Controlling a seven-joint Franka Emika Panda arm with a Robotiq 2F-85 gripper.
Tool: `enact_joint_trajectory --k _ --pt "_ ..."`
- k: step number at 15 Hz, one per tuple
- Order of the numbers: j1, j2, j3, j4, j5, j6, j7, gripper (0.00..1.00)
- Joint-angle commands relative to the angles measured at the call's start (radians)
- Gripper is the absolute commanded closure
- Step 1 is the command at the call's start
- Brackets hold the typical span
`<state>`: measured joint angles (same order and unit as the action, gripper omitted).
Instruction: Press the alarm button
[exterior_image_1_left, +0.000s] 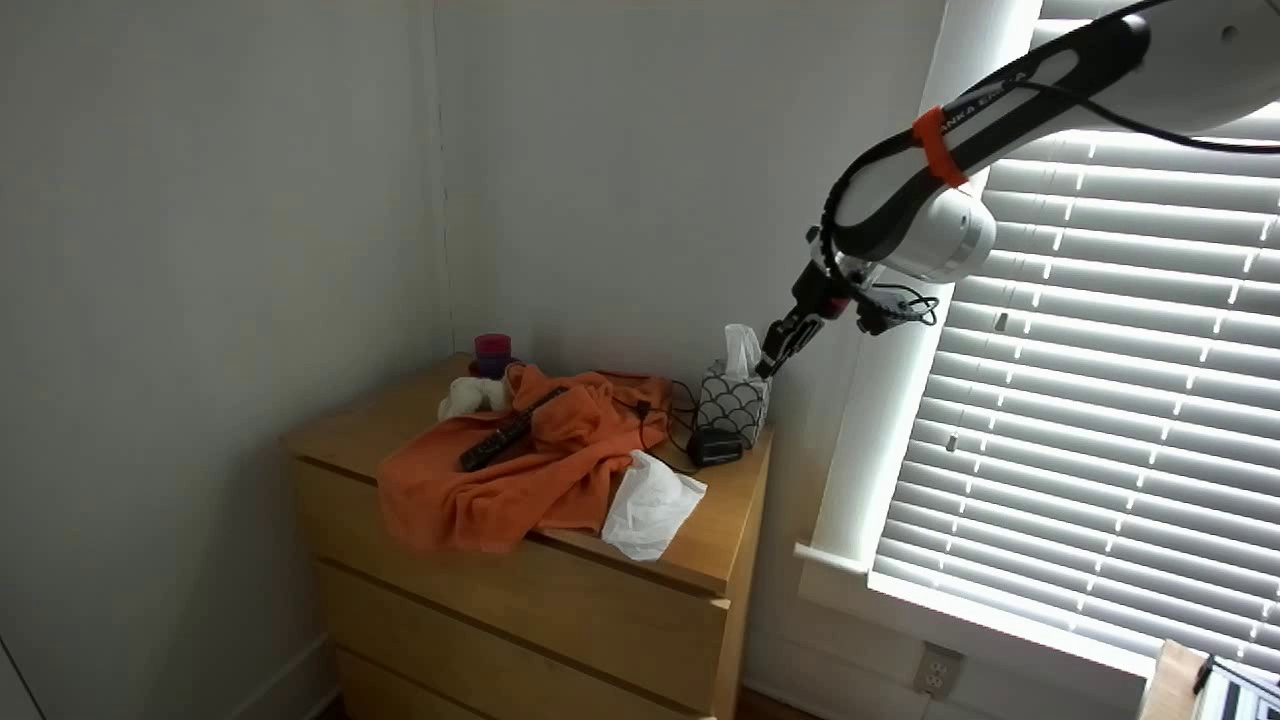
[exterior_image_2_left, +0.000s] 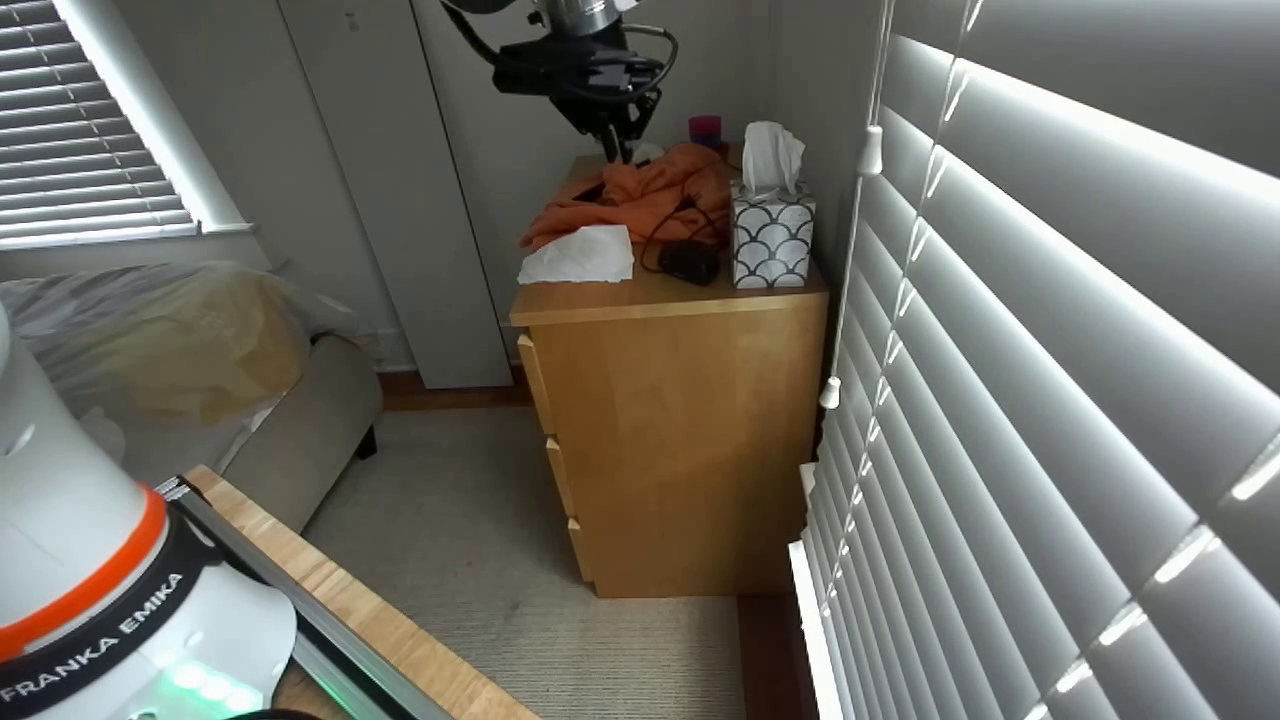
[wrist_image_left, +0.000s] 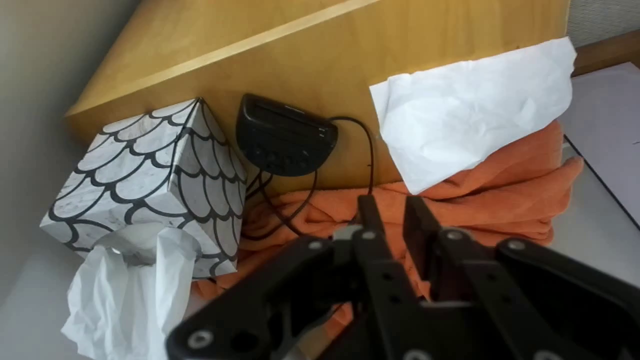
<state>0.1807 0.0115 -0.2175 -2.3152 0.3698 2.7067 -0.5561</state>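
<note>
Above the dresser (wrist_image_left: 320, 55), I'm hovering, gripper (wrist_image_left: 391, 206) empty, slightly parted — I should be closing before lightly pressing the alarm clock (wrist_image_left: 285, 135).

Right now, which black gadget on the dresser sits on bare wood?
The rounded alarm clock, beside the patterned tissue box; the long remote lies on the orange cloth instead.

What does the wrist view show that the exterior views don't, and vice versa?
Wrist view only: small controls on the black alarm device, too blurred to identify.
Exterior views only: the window blinds and the reddish-and-purple cup, both visible in both exterior views.
Shared: that device, the gripper, the patterned tissue box, the orange cloth, the loose white tissue and the wooden dresser.
</note>
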Motion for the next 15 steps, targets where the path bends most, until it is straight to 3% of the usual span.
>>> enact_joint_trajectory --k 1,3,5,10,15 --pt "-0.101 0.118 0.085 0.087 -0.084 -0.019 0.140 1.00" --pt "-0.133 0.151 0.125 0.119 -0.083 -0.059 0.180 1.00" --pt "-0.163 0.128 0.152 0.086 -0.092 -0.015 0.163 0.99" --pt "-0.173 0.148 0.167 0.110 -0.091 -0.026 0.178 1.00" --pt "-0.166 0.264 0.137 0.223 -0.275 -0.036 0.429 1.00"
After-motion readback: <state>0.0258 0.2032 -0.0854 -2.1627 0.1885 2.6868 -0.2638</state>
